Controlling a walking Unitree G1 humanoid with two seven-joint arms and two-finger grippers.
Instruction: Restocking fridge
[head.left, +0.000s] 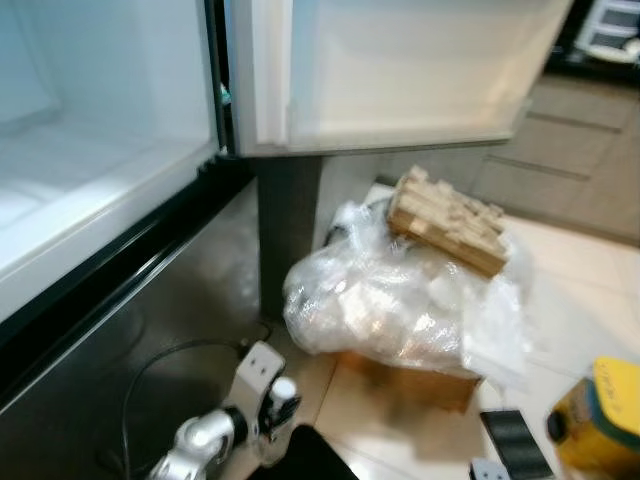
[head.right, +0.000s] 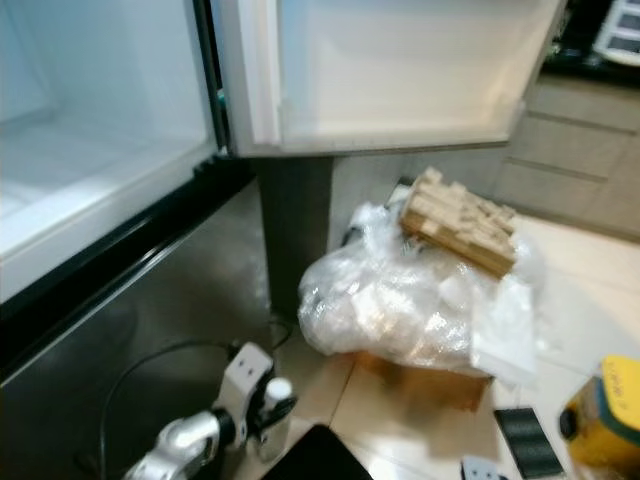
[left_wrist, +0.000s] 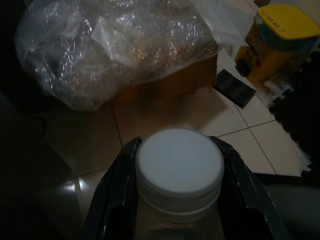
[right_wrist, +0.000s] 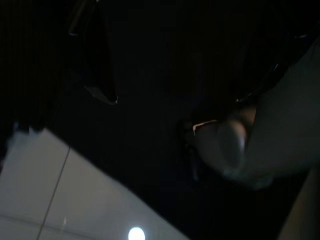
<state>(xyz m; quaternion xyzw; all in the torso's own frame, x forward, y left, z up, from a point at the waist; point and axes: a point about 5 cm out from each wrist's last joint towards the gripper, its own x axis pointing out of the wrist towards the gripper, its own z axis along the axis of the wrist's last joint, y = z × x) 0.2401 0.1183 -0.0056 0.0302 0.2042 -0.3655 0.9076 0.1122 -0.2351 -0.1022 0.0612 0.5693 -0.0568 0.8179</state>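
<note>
So closest in, the left gripper (left_wrist: 180, 200) has its jaws clenched on one clear bottle (left_wrist: 179, 187) with a white screw cap, a black finger (left_wrist: 112, 195) pressed on each side of the neck. The wrist cam shows that grip nicely; the head cam just gives a small view of the same bottle (head.left: 280, 398) low down by the silver left arm (head.left: 205, 440), close to the fridge's dark lower front. The right wrist cam is almost all dark, with a strip of pale tiled floor (right_wrist: 60, 200), so I can't tell what the right jaws are doing.

A bit further out on the floor sits one brown cardboard box (head.left: 420, 380) covered by a big crinkly clear plastic bag (head.left: 390, 300), and one bundle of wooden blocks (head.left: 447, 220) rests on top at the back. One yellow container (head.left: 600, 415) stands off to the right, with a flat black thing (head.left: 512, 438) beside it.

Farthest up, the fridge (head.left: 90, 180) stands open, white inside, its door (head.left: 400, 70) swung out above the box. Open tile lies between bottle and box.
</note>
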